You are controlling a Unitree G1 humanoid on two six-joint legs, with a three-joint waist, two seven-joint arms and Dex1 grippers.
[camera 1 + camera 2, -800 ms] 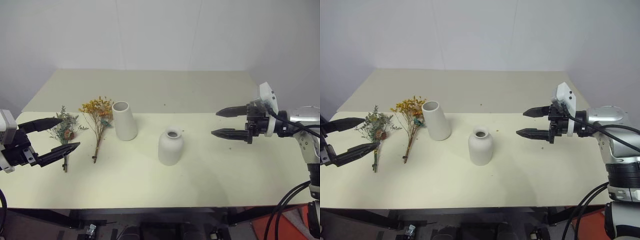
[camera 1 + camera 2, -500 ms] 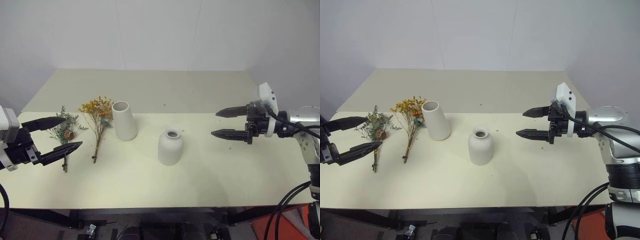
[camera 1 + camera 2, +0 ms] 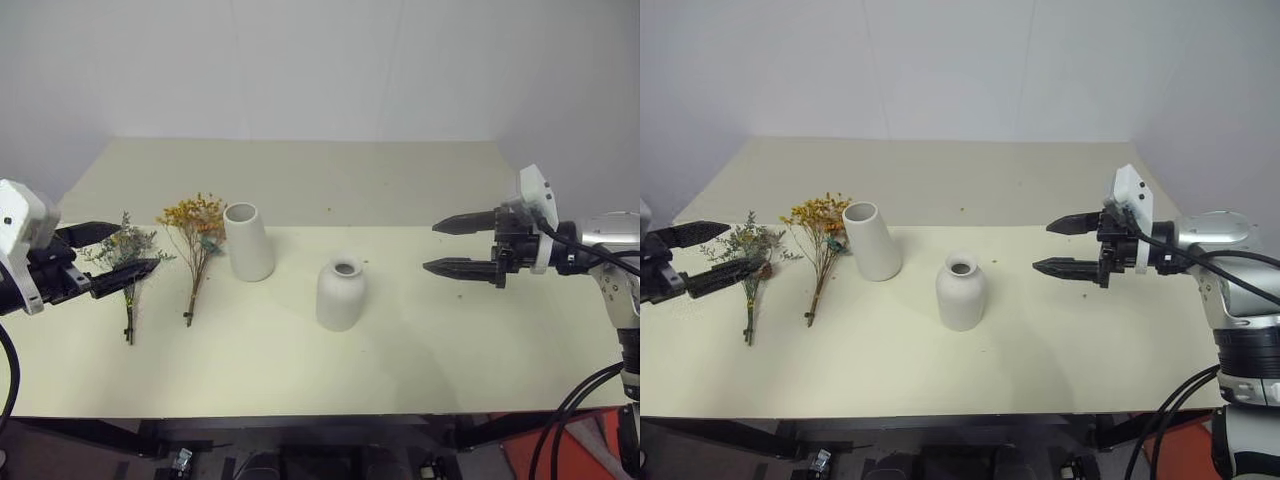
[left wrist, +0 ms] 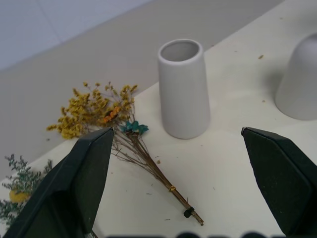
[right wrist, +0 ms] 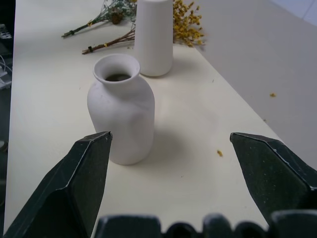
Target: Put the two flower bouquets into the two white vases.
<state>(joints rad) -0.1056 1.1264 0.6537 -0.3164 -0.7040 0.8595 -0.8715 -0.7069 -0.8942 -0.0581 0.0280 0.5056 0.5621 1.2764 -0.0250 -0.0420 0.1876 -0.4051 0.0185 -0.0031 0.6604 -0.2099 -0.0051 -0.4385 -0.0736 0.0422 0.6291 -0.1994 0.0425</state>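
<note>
Our left gripper (image 3: 108, 250) hangs spread and empty by the table's (image 3: 300, 370) left edge, over the green bunch (image 3: 128, 262). Both bunches, the yellow one (image 3: 196, 240) included, lie left of the tall vase (image 3: 249, 241). Our right gripper (image 3: 440, 247) gapes empty, open tabletop between it and the short vase (image 3: 341, 293).

In the left wrist view the grey-green bunch (image 4: 17, 186) is cut off at the edge, and so is the short round vase (image 4: 299, 79).

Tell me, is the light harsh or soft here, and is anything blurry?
Left eye view: soft, even light, only a faint shadow beside the short vase. Left wrist view: the left gripper has blurred fingers up close, while the tall vase is sharp.
</note>
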